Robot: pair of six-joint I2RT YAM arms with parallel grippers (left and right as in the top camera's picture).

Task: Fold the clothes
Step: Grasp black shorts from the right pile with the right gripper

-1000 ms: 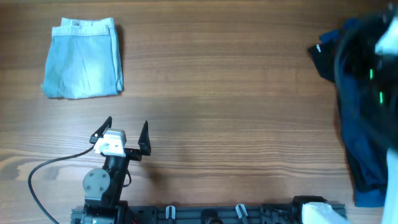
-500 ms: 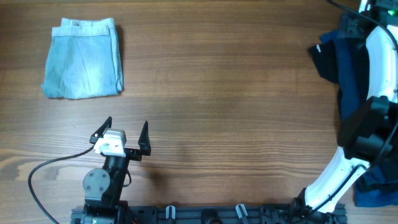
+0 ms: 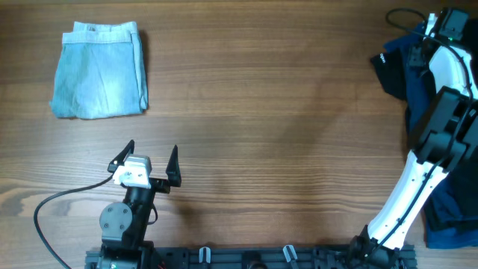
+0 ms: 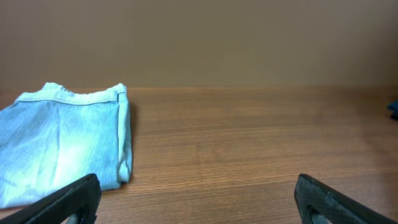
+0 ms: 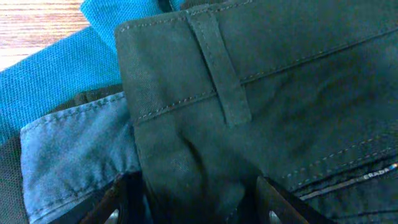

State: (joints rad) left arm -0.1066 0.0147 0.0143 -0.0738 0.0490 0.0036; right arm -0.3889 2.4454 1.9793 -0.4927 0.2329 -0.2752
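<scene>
A: Overhead. Wood-grain surface point(image 3: 284, 112). One folded denim piece point(image 3: 99, 71), pale blue, washed-out, roughly square, at the far left. One rumpled heap point(image 3: 392, 66) of dark navy and black cloth along the right edge.

B: Hands?

A: Two. The left hand point(image 3: 149, 158) is low on the near side, black prongs spread wide, nothing in it. The denim is well apart, beyond it and slightly left. The right hand point(image 3: 447, 24) sits over the top of the heap, with its white arm point(image 3: 429, 161) lying across the cloth.

B: Left wrist view?

A: Here both fingers point(image 4: 68, 198) sit at the bottom corners, far apart, bare wood between. Denim ahead-left, flat, stitched waistband on its far edge.

B: Right wrist?

A: Close on the heap. Three fabrics counted: dark trousers point(image 5: 280, 81), twill, stitched waistband with one belt loop point(image 5: 227, 68); teal knit point(image 5: 56, 62), pebbled weave; blue denim point(image 5: 68, 149), stitched seams. The fingertips point(image 5: 127, 199) are partly apart, trouser cloth bunched between them. Touching it; whether they pinch it, cannot tell.
</scene>
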